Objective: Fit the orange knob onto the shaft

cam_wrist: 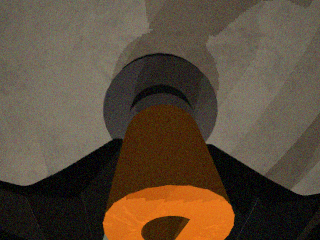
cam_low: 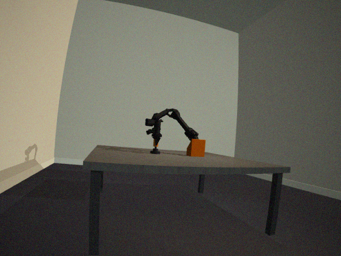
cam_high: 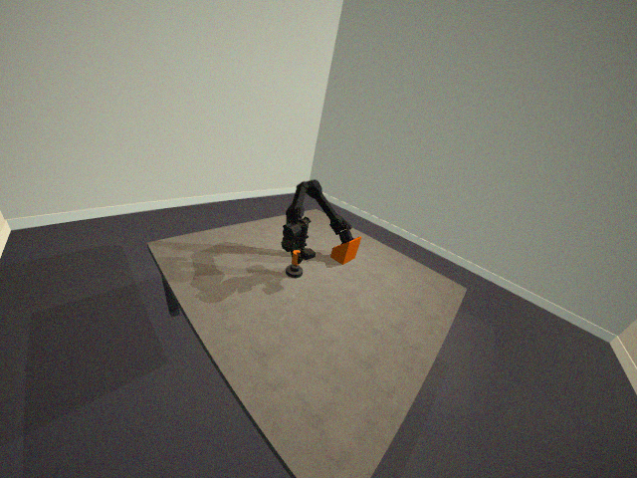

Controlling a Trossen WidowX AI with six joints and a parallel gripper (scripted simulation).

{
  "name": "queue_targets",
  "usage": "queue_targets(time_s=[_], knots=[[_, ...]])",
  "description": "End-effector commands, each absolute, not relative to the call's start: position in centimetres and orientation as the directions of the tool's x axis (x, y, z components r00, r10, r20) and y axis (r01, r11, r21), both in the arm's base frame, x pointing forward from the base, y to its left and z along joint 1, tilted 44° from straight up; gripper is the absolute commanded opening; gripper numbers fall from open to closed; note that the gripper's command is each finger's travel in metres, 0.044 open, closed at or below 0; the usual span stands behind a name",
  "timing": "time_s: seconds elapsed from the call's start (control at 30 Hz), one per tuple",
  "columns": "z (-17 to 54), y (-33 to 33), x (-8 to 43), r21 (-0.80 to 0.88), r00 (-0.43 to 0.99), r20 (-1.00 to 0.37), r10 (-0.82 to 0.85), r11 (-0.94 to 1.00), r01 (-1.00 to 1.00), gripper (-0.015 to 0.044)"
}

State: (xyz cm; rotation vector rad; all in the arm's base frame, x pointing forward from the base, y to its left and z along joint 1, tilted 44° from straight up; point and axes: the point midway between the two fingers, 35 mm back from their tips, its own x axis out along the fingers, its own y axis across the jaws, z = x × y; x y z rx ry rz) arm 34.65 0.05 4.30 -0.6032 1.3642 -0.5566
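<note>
The orange knob [cam_high: 296, 258] [cam_low: 154, 144] [cam_wrist: 162, 165] is upright between the fingers of my gripper [cam_high: 296, 255] [cam_low: 156, 142] [cam_wrist: 163, 150], which is shut on it. The dark round pedestal [cam_high: 294, 274] [cam_low: 155, 152] [cam_wrist: 120, 105] stands on the table directly below. In the wrist view the knob's lower end overlaps the pedestal's raised centre. In the exterior view a short dark gap-like section shows between the knob and the pedestal's base. The shaft's tip and its flat side are hidden by the knob. The knob's top opening shows a straight edge in the wrist view.
A large orange block [cam_high: 346, 252] [cam_low: 198, 148] stands in front of the arm's base, to the right of the pedestal in the top and exterior views. The arm arches over from there. The table [cam_high: 334, 350] [cam_low: 220, 162] carries the arm's shadows around the pedestal.
</note>
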Motion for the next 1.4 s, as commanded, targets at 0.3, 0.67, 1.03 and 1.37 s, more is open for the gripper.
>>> queue_targets(time_s=[0.3,0.67,1.03,1.37], knots=[[4.67,0.35,34.60,-0.687,0.132,-0.720,-0.682,0.727,0.009,0.0000],[4.54,0.24,34.42,-0.693,0.132,-0.720,-0.682,0.695,-0.189,0.0000],[4.22,0.09,34.50,-0.693,0.132,-0.720,-0.682,0.695,-0.189,0.0000],[4.57,0.44,34.56,-0.692,0.132,-0.720,-0.682,0.690,-0.213,0.0000]])
